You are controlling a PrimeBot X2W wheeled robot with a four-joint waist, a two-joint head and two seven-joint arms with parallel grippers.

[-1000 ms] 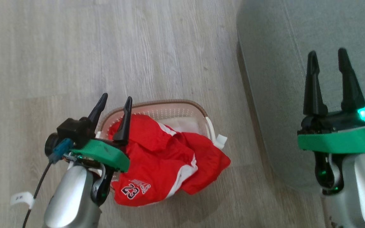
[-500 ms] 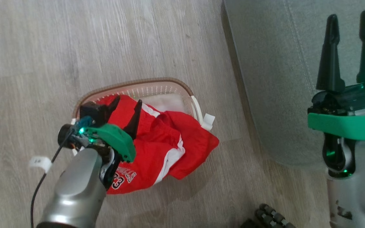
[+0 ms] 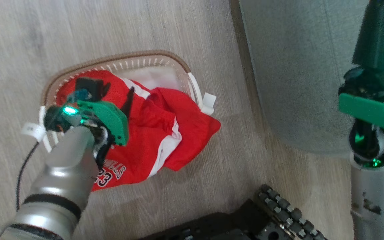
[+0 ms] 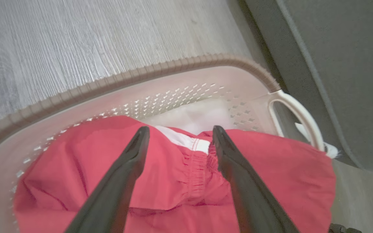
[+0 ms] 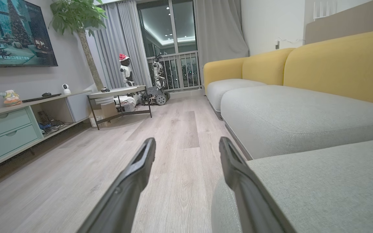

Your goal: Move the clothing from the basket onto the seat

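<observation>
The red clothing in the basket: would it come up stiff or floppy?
Probably floppy: the red clothing lies crumpled and droops over the basket rim. It looks thin, so likely light. Its gathered waistband should give the left gripper a fold to pinch.

The basket (image 3: 118,58) is placed on the floor (image 3: 112,26), left of the seat (image 3: 295,66), near its edge but apart from it. The clothing (image 3: 155,133) is contained in the basket; part is draped over the near rim and the right end. A further layer of fabric (image 3: 152,78) is lodged beneath it at the far side. The left gripper (image 3: 118,89) is positioned above the clothing, within the basket outline, a gathered band (image 4: 194,161) lying between its parted fingers. The right gripper (image 5: 186,139) is positioned further right, over the seat edge, the floor to its left. The robot base (image 3: 252,220) is located on the near side, before the gap between basket and seat.
</observation>
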